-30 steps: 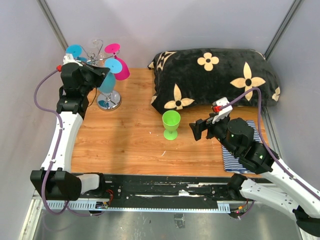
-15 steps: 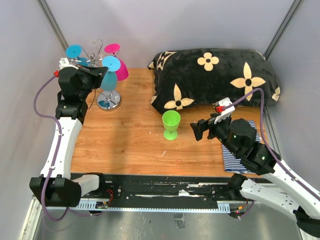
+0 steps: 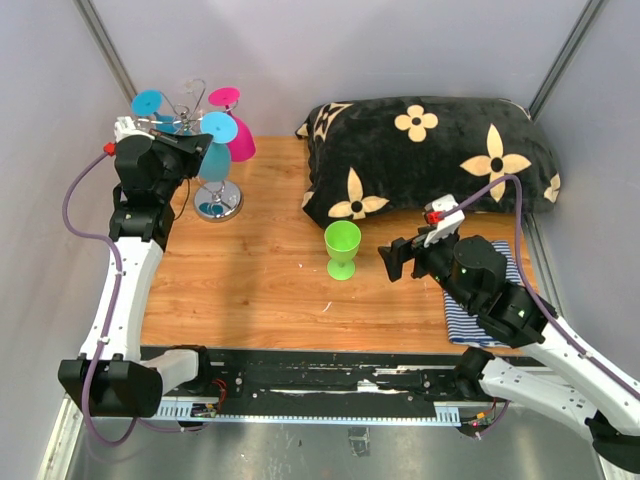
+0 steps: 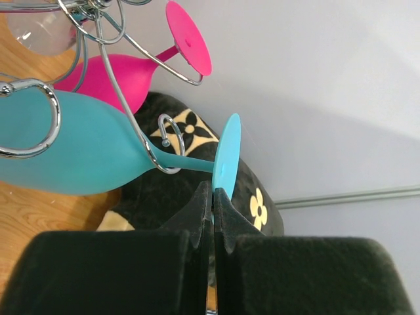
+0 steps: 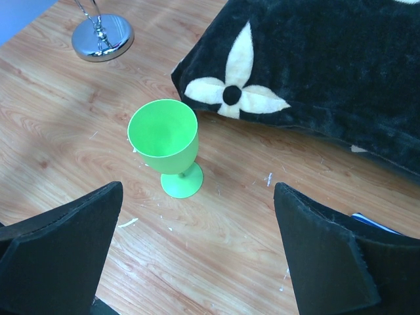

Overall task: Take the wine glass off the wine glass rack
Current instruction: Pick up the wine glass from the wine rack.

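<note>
Subject: teal wine glass [image 3: 214, 160], hung upside down on the wine glass rack [image 3: 218, 201]. Its stem sits in a curled wire hook, with the bowl below and the flat round foot on top. In the left wrist view [image 4: 72, 147] the bowl is matte teal, the stem thin, and the foot is seen edge-on past the hook.

Neighbours on the rack: a pink wine glass [image 3: 238, 145] hangs just behind and to the right of the teal one. A second teal foot [image 3: 148, 102] shows on the far-left hook.

Left gripper [image 4: 211, 190]: jaws pressed together, tips right at the lower rim of the teal foot. Cannot tell whether the rim is nipped between them or only touched.

Location: the rack's chrome base stands on the far-left corner of the wooden table [image 3: 260, 290], near the left edge and the back wall.

Room: bare wood lies in front of and to the right of the rack. The black floral cushion [image 3: 430, 160] fills the far right, well apart from the rack. A green wine glass [image 3: 342, 248] stands upright mid-table, just in front of the cushion.

Right gripper [image 3: 392, 258]: jaws spread wide, holding nothing, hovering just right of the green glass. A striped cloth [image 3: 470, 320] lies under that arm at the table's right edge.
</note>
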Tool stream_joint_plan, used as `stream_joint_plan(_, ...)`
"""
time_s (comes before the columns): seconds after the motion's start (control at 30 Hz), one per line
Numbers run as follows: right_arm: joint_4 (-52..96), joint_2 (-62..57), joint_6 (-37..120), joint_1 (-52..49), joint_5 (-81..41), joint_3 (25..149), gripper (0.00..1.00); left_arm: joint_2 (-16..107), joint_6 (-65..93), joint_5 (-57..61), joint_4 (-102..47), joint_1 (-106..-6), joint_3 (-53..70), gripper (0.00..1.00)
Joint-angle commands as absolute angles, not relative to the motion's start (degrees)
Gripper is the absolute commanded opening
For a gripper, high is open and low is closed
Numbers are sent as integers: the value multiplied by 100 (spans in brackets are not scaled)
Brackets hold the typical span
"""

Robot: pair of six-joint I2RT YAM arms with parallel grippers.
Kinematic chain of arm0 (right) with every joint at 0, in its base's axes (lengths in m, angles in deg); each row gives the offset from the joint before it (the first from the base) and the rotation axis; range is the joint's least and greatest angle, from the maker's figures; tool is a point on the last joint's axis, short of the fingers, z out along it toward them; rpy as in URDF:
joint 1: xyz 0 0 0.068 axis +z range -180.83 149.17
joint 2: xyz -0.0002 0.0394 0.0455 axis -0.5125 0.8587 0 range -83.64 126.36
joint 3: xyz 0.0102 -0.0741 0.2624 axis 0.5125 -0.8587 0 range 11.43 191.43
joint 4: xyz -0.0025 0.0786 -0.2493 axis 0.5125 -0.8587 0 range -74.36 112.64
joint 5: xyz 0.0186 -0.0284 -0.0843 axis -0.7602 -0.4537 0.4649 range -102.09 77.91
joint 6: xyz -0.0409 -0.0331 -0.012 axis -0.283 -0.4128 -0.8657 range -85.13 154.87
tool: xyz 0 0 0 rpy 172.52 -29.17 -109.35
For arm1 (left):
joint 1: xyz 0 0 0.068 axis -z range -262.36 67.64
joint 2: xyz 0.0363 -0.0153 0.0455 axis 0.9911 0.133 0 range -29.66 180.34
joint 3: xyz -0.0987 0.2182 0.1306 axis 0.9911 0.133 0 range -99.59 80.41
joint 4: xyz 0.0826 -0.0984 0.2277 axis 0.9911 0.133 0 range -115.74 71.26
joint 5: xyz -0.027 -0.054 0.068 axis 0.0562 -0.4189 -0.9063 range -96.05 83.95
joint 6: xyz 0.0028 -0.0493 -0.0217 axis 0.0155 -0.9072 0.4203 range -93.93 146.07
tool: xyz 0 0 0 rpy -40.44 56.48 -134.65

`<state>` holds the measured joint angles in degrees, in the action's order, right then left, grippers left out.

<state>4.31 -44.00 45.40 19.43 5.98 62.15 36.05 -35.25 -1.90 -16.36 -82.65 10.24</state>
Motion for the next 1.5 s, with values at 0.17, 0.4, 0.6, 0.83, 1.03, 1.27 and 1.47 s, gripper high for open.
stream_joint_plan(0.17, 443, -4339, 4551, 1950, 707, 6247, 98, 3358, -3269, -695, -1466, -8293, 906, 1)
stream_joint_plan(0.4, 757, -4352, 4525, 1944, 997, 6035, 98, 3484, -3343, -639, -1481, -8297, 826, 1)
stream_joint_plan(0.6, 735, -4153, 4231, 1951, 1061, 6279, 98, 3424, -3070, -1027, -1304, -8297, 683, 0)
stream_joint_plan(0.83, 595, -4281, 4364, 1947, 1077, 6321, 98, 3492, -3031, -1238, -1296, -8297, 588, 0)
stream_joint_plan(1.03, 518, -4444, 4339, 1950, 1290, 6254, 98, 3589, -3118, -1397, -1430, -8297, 593, 1)
stream_joint_plan(1.27, 515, -4316, 4196, 1951, 1287, 6365, 98, 3866, -3307, -1241, -1566, -8297, 550, 1)
stream_joint_plan(1.47, 523, -4333, 4149, 1952, 1304, 6359, 98, 4163, -3266, -903, -1820, -8296, 524, 1)
